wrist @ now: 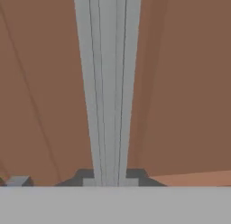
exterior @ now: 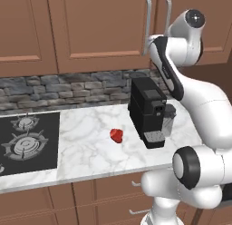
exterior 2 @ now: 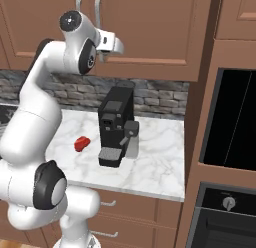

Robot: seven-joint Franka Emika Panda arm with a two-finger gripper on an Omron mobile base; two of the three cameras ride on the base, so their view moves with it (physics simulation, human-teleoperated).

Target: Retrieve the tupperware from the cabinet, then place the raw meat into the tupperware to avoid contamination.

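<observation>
The brown cabinet hangs above the counter with its doors closed, so the tupperware is hidden. My gripper is raised to the doors. It is shut on a long silver handle, which runs straight up between the fingertips. In the left base view my own arm covers the hand, just below the two handles. The raw meat, a small dark-red lump, lies on the marble counter left of the coffee machine.
A black coffee machine stands on the marble counter under the cabinet. A cooktop lies at the counter's left. A tall oven unit borders the right. Drawers run below.
</observation>
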